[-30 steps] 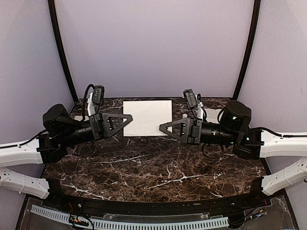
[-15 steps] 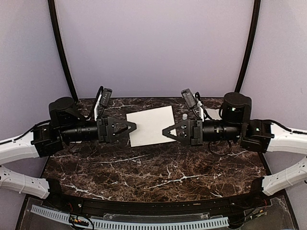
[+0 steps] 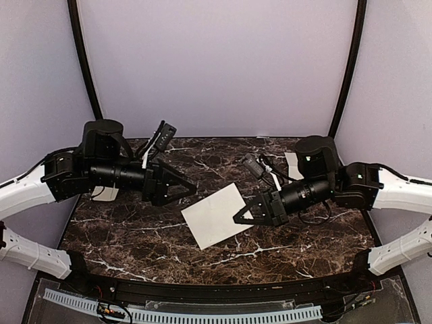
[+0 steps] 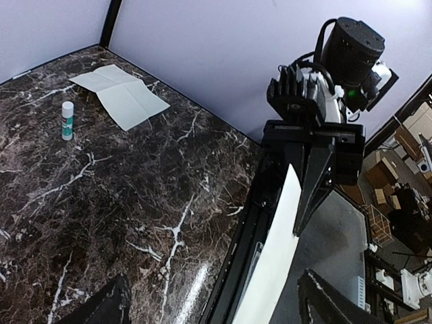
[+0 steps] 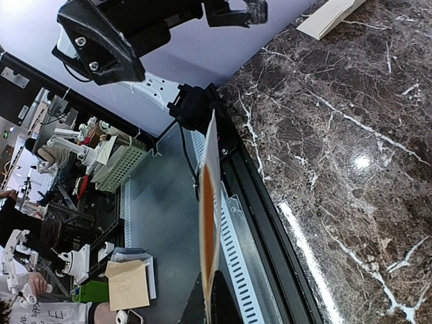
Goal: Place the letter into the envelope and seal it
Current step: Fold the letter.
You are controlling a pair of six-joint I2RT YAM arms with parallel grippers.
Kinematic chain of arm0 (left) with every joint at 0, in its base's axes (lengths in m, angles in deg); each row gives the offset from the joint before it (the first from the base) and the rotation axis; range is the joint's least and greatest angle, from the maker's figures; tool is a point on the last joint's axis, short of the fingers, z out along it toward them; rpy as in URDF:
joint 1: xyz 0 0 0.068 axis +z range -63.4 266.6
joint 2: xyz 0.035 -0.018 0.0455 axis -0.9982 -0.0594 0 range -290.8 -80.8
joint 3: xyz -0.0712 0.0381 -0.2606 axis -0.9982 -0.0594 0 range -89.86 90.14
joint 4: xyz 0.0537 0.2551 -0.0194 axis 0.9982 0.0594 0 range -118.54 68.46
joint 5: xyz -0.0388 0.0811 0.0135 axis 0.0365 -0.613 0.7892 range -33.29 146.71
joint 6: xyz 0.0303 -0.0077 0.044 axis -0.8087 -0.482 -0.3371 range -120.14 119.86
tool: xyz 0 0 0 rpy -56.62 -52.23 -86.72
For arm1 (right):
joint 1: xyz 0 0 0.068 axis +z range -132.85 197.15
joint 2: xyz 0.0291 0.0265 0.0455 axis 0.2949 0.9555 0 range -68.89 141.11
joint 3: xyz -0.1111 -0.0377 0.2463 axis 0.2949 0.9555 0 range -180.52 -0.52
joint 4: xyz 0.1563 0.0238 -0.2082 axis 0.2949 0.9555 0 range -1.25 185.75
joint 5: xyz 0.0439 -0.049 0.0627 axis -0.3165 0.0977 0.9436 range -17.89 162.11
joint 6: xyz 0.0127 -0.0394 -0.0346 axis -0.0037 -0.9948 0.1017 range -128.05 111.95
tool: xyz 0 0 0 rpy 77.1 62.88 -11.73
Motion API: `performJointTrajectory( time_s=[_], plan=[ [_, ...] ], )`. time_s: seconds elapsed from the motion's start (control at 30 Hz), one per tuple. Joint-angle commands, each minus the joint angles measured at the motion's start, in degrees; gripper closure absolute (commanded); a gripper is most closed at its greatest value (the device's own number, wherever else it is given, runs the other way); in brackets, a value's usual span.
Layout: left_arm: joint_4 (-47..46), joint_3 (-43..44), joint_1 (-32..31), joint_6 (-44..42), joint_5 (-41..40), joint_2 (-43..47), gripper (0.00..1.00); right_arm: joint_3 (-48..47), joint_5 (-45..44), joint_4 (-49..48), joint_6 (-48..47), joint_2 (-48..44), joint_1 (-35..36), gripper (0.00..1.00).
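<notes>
The envelope is a cream rectangle held tilted in the air over the front middle of the table. My right gripper is shut on its right edge. In the right wrist view the envelope shows edge-on, two layers with an orange-brown gap, rising from the gripper. My left gripper hangs open just up-left of it, not touching. In the left wrist view the envelope runs between my wide-apart fingers. The letter, a creased cream sheet, lies flat at the back right corner.
A small glue stick stands upright near the letter. Another cream paper item lies at the table's left side, partly under my left arm. The table's black front rail runs just below the held envelope.
Both arms swung from the back middle toward the front. The right gripper carried the envelope forward and tilted it. The left gripper opened and let go of its left edge.
</notes>
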Motion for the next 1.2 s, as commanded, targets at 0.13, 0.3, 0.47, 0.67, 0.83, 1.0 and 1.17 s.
performJointTrajectory(
  time_s=[0.13,0.3,0.47,0.67,0.83,1.0,1.17],
  plan=[
    [-1.5,0.0,-5.1,-2.2,6.8,-4.1,0.17,-0.8,4.8,-0.5,-1.0,1.5,0.2,1.00],
    [-4.0,-0.4,-7.0,-1.3,7.1,-5.3,0.17,-1.1,5.2,-1.0,-0.9,2.3,0.8,1.00],
    [-6.6,-1.5,-7.2,-0.1,7.7,-5.8,0.18,-2.0,6.2,-2.0,-1.1,3.8,1.0,1.00],
    [-5.9,-1.5,-7.2,-0.5,6.8,-6.3,0.26,-2.6,7.3,-3.1,-1.2,5.2,1.2,1.00],
    [-5.8,-2.1,-7.2,-0.9,6.5,-6.3,0.43,-2.8,7.5,-3.4,-1.2,5.6,1.3,1.00],
    [-5.3,-2.3,-7.2,-1.1,6.8,-7.2,0.56,-3.8,8.0,-2.9,-1.9,6.4,1.3,1.00],
    [-5.9,-2.6,-7.2,-1.3,7.3,-7.4,0.67,-5.5,8.7,-1.7,-3.1,7.9,1.3,1.00]
  ],
)
